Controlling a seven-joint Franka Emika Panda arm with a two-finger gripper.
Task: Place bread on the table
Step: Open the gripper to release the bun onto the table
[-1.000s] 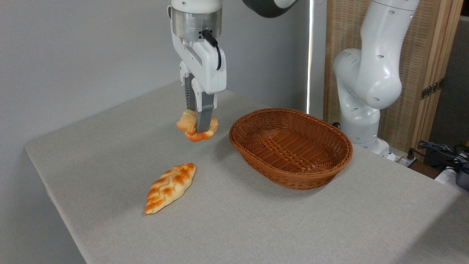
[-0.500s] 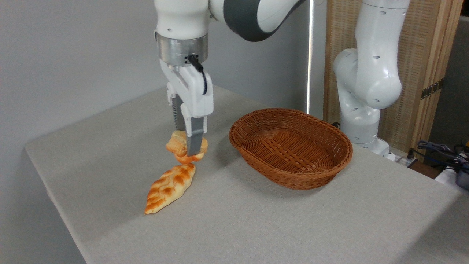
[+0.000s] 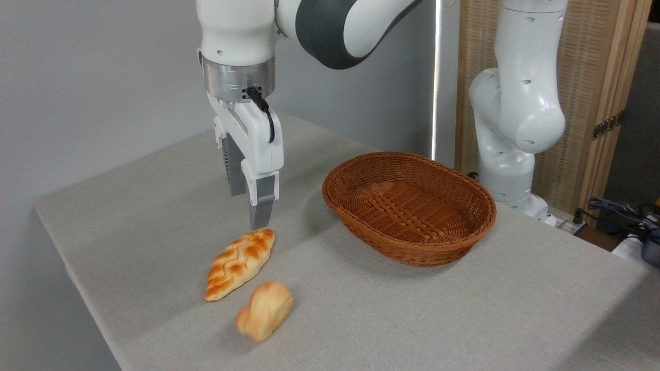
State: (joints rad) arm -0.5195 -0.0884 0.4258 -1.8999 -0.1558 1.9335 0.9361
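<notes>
The bread (image 3: 264, 310), a small golden-orange bun, lies blurred on the table (image 3: 412, 309) near its front edge, just right of the braided loaf's lower end. My gripper (image 3: 248, 210) hangs open above the loaf's upper tip, well up and behind the bun, with nothing between its fingers (image 3: 261, 211).
A long braided diamond-shaped loaf (image 3: 239, 263) lies left of centre on the table. An oval brown wicker basket (image 3: 409, 206) with nothing in it stands to the right. The white arm base (image 3: 510, 144) rises behind the basket. Cables (image 3: 624, 211) lie at the far right.
The gripper moved left and towards the front with the bun, then opened. The bun dropped and now lies blurred on the table beside the braided loaf.
</notes>
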